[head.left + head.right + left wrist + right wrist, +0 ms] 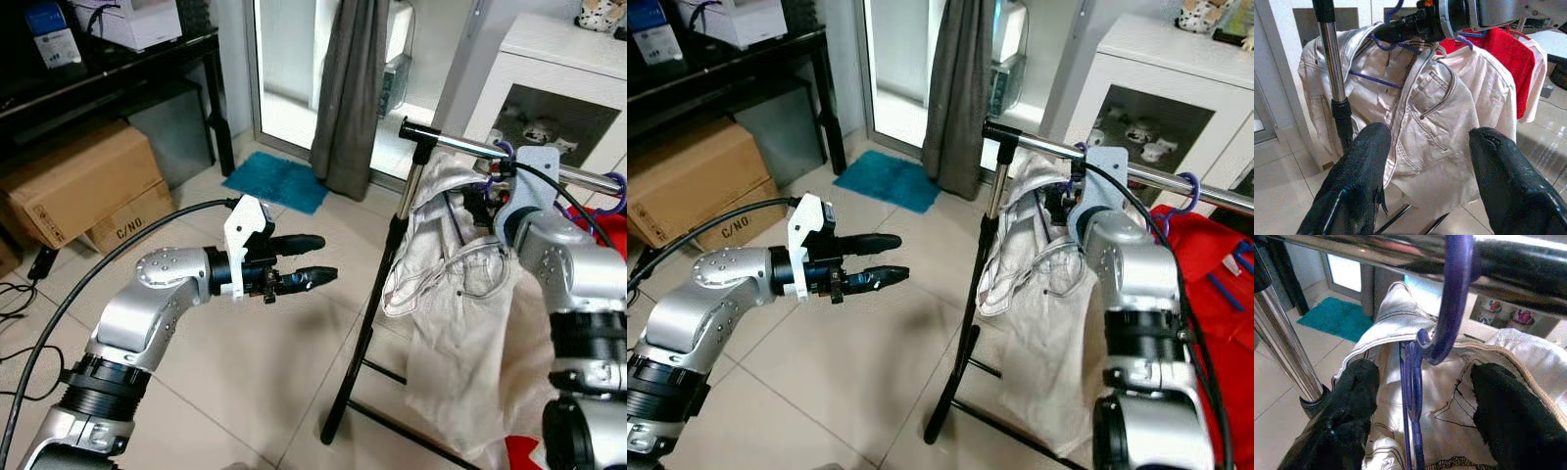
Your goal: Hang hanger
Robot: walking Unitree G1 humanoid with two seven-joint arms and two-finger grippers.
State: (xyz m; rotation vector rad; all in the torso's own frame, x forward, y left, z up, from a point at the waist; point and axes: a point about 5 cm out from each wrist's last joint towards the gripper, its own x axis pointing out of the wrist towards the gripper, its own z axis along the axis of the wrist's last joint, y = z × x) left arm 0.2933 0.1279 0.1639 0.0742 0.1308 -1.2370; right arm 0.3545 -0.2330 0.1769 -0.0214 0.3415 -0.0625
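- up at the garment rack's rail (460, 147), the right gripper (1420, 382) sits just under the chrome bar, fingers spread wide on either side of the purple hanger (1452, 298). nothing is pinched between them, as far as the wrist view shows.
- the hanger's hook curls over the rail, and its neck drops down between the two open fingers (1354, 401) into the waist of the cream trousers (460, 294).
- the trousers droop off that hanger near the rack's upright pole (377, 294), which runs down to a black base on the tiled floor (255, 362).
- left gripper (328, 259) hovers out over the tiles, well apart from the rack and pointed toward it, fingers parted with nothing in them.
- just beside the trousers on the same rail there's a red garment (1215, 294), with another purple hook (1187, 191) looped over the bar.
- off on the robot's left: a cardboard box (78, 191) under a black table (118, 69), plus a teal mat (276, 181) by the grey curtain (348, 88).
- white cabinet (558, 78) stands behind the rack.
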